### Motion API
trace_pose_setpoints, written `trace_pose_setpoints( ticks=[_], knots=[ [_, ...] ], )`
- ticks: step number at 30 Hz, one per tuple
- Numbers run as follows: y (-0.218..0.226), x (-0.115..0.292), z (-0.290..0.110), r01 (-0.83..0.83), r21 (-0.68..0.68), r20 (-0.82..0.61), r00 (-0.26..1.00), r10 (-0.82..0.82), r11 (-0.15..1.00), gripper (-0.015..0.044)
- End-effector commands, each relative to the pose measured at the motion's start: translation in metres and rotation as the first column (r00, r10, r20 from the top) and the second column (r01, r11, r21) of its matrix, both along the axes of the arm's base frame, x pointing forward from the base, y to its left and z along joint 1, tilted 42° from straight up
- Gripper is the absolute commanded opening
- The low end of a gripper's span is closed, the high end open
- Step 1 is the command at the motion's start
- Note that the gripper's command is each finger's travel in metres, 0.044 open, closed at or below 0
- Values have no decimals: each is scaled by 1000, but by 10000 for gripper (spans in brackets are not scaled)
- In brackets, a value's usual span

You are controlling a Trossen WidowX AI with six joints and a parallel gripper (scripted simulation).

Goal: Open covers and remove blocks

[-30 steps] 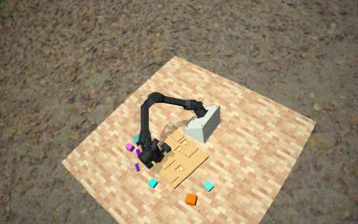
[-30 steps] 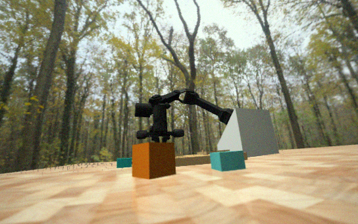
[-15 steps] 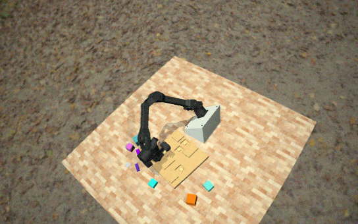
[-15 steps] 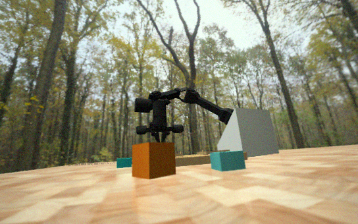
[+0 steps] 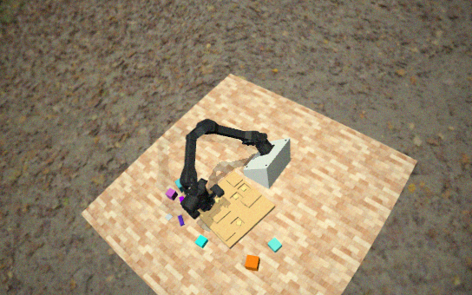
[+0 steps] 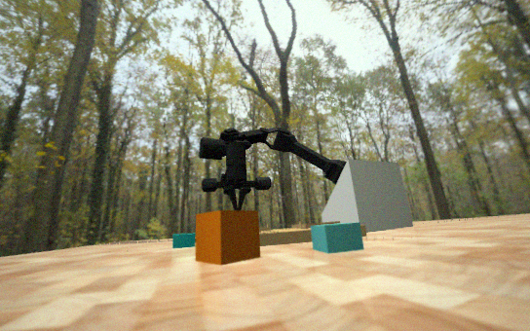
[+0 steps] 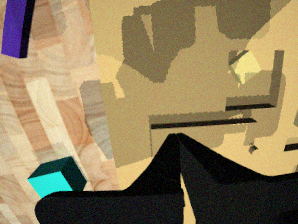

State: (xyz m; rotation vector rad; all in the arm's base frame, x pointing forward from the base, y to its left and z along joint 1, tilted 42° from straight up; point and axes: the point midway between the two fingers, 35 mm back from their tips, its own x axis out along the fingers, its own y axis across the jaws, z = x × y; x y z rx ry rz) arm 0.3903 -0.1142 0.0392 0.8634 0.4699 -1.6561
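The tan puzzle board point(image 5: 257, 213) point(image 6: 284, 237) point(image 7: 113, 16) lies flat in front of the arm's grey base. Pale yellow blocks show in its wells at the back point(image 5: 244, 187), in the middle point(image 5: 236, 196) and at the front point(image 5: 238, 222). One such block point(image 7: 246, 66) shows in an uncovered well in the wrist view. My gripper point(image 5: 212, 203) point(image 6: 237, 207) point(image 7: 174, 140) is shut and empty. It points down over the board's left edge, close to a long dark slot beside a cover point(image 7: 200, 123).
Loose blocks lie around the board: orange point(image 5: 252, 262) point(image 6: 227, 236), teal point(image 5: 274, 244) point(image 6: 337, 237), cyan point(image 5: 200, 241) point(image 7: 53, 179), magenta point(image 5: 171, 193), dark purple point(image 5: 180, 220) point(image 7: 16, 24), a small pale one point(image 5: 168, 216). The grey base point(image 5: 269, 162) point(image 6: 370, 195) stands behind.
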Motion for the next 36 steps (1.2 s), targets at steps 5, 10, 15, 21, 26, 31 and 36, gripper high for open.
trace_pose_setpoints(
  ticks=[5,10,15,21,26,31,36],
  knots=[
    [7,-6,1,-50,8,-44,998,51,999,0],
    [23,-28,-1,-214,49,-184,958,219,976,0],
    [38,-52,-4,-363,111,-312,871,380,925,0],
    [52,-83,-8,-515,209,-441,710,550,832,0],
    [61,-110,-12,-610,305,-521,536,664,732,0],
    [68,-138,-17,-671,410,-574,336,747,617,0],
    [72,-165,-21,-696,510,-595,138,792,505,0]
  ],
)
